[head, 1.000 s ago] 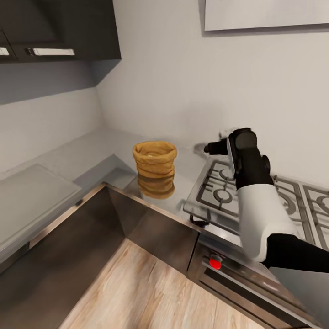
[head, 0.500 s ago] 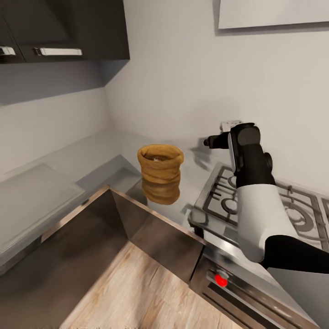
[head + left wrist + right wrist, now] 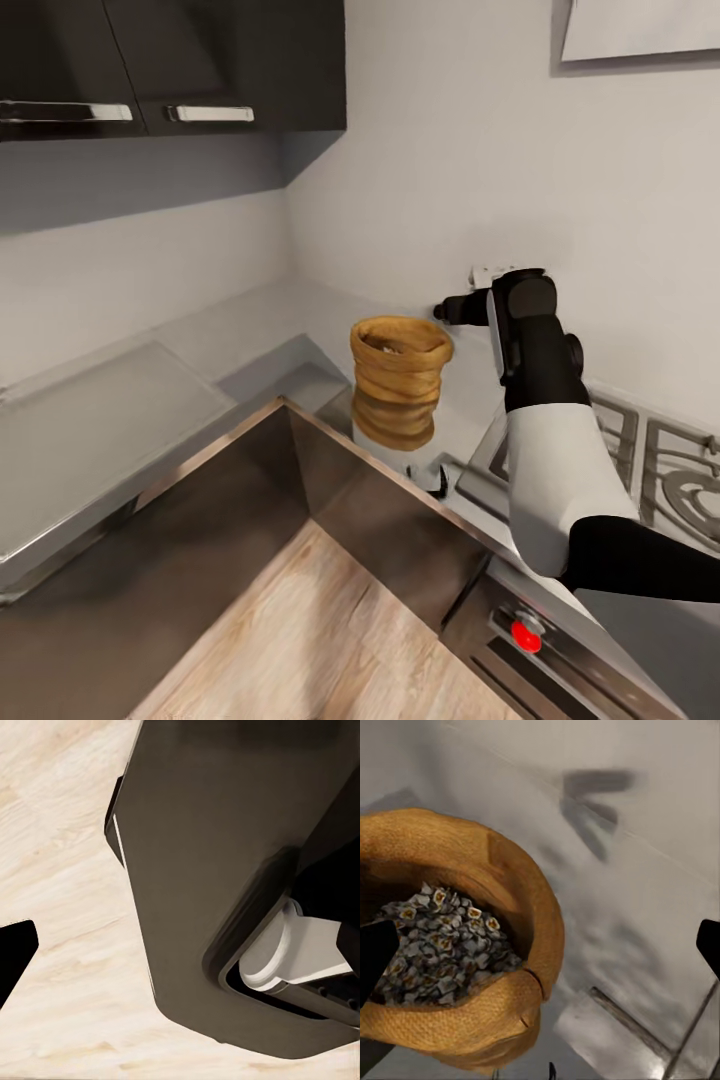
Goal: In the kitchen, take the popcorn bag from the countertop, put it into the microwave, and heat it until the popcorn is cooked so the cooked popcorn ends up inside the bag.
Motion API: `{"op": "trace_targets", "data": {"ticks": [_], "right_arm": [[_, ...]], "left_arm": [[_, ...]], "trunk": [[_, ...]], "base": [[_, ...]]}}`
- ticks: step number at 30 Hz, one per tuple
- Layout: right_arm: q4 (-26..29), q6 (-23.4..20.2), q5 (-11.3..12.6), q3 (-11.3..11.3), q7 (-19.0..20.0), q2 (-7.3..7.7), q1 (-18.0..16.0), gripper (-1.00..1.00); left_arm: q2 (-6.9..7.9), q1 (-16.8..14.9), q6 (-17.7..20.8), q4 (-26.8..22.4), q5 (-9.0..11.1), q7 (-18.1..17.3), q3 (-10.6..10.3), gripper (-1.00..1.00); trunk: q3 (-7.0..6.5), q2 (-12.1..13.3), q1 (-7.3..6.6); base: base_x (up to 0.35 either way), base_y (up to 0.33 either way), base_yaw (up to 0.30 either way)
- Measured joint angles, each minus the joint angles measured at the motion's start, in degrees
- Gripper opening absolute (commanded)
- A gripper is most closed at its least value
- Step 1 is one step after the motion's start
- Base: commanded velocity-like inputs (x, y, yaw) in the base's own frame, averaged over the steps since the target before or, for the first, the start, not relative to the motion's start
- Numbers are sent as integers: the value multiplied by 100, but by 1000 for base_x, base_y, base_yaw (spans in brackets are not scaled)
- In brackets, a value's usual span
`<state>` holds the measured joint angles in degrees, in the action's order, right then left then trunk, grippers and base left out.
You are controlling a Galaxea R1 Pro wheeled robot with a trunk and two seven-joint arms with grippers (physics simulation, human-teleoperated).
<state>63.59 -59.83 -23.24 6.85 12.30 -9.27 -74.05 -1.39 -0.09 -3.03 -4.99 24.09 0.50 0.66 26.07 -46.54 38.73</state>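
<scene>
Right end effector (image 3: 452,310) beside wrinkly rolled-rim popcorn bag (image 3: 400,378), glossy countertop (image 3: 250,340).

I am finding no readable text, label, brand, number or sign in any of my views. I am looking over the popcorn bag (image 3: 400,375) and its tan-brown side is showing only wrinkles, no print. The dark upper cabinets (image 3: 170,65) are carrying plain steel handles with no lettering. The red round knob (image 3: 526,634) on the front below the gas hob (image 3: 660,470) is bearing no mark that I can make out. The pale panel (image 3: 640,28) high on the wall is showing blank.
</scene>
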Motion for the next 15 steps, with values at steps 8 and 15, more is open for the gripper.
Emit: {"op": "trace_targets", "data": {"ticks": [8, 15], "right_arm": [[-1, 0, 0, 11, -5, 1, 0, 100], [1, -1, 2, 14, 2, 8, 1, 100]], "left_arm": [[0, 0, 0, 0, 0, -2, 1, 100], [0, -2, 1, -1, 1, 0, 6, 100]], "trunk": [[0, 0, 0], [0, 0, 0]], "base": [[0, 0, 220], [0, 0, 10]]}}
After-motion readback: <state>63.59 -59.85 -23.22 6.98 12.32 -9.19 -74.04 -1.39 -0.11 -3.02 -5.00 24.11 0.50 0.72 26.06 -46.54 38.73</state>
